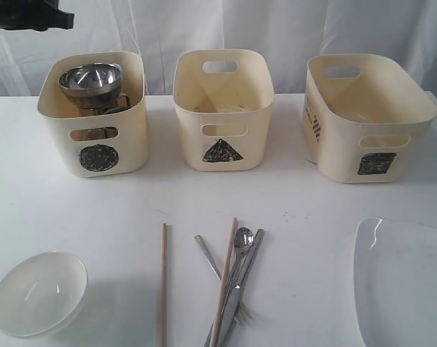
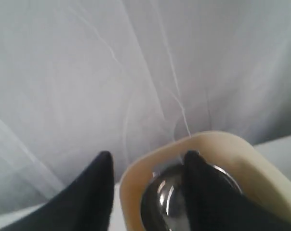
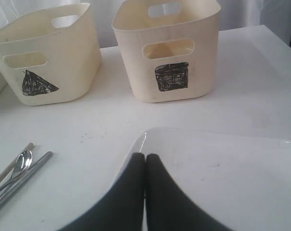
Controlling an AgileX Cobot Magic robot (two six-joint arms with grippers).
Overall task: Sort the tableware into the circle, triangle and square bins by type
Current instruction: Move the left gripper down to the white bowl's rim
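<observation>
- Left of the cream plastic triangle bin (image 1: 189, 144), the shiny steel bowl (image 1: 92, 78) sat tilted on steel mugs (image 1: 106, 105) inside the cream circle bin (image 1: 59, 144). It reached above the tub's rim, so a light knock would probably have tipped it.
- The left gripper (image 2: 148, 156) hung over that tub, its black fingers (image 2: 99, 183) spread and holding nothing. Both fingers were well clear of the bowl, but a careless move down risked catching it.
- In front of the triangle bin, the steel spoon (image 1: 242, 237), fork (image 1: 242, 314) and knife (image 1: 252, 253) lay crossed with one wooden chopstick (image 1: 226, 278). Lifting one piece would likely have dragged the others. A second chopstick (image 1: 163, 285) lay alone just beside the heap.
- To the front right of the triangle bin, the large white squarish plate (image 1: 406, 282) lay flat. The right gripper (image 3: 144, 156) hovered over its rim with its fingers pressed together and nothing in them. That thin, low edge looked easy to lose.
- To the front left of the triangle bin, the white bowl (image 1: 39, 293) was not yet sorted. Set on the tilted pile, it might have slid.
- The cream square bin (image 1: 334, 144) stood right of the triangle bin.
- The smooth white table (image 1: 312, 202) offered little friction, and a white curtain (image 1: 276, 29) hung behind the bins.
</observation>
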